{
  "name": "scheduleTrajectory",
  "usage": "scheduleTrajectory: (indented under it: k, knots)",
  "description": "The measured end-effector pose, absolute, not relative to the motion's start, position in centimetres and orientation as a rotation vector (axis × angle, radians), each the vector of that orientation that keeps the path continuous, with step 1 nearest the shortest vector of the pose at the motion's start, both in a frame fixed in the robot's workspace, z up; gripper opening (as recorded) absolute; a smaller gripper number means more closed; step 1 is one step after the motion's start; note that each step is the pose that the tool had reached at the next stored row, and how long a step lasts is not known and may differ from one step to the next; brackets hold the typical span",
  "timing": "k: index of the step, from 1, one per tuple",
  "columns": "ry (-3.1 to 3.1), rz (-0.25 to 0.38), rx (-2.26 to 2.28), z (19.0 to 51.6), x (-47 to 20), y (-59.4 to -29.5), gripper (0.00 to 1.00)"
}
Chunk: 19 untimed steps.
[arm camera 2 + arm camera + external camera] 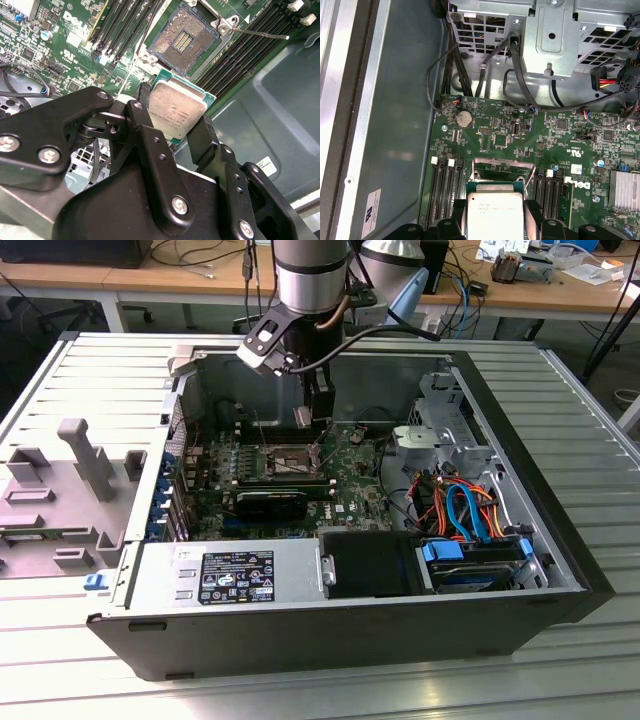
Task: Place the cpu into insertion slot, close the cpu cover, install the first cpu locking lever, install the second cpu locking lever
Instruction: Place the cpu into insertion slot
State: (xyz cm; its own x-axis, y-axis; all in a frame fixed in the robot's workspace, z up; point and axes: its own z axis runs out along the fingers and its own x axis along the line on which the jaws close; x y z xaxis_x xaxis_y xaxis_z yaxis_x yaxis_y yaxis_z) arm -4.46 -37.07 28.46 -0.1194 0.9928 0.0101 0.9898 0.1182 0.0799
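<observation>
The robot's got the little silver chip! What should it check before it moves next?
1. The cpu is held firmly by the gripper: ok.
2. The insertion slot is uncovered, with its contacts bare: ok.
3. The locking lever is swung clear of the slot: ok.
4. The cpu corners are lined up square with the slot: cannot tell.

Bright even light, soft shadows, faint glare
</observation>
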Motion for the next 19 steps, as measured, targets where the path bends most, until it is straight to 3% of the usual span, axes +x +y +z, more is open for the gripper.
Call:
scheduleTrajectory:
  k: [19]
  knots:
    - [2.302, 0.102, 2.067, 28.39, -4.46, -37.07, 0.54]
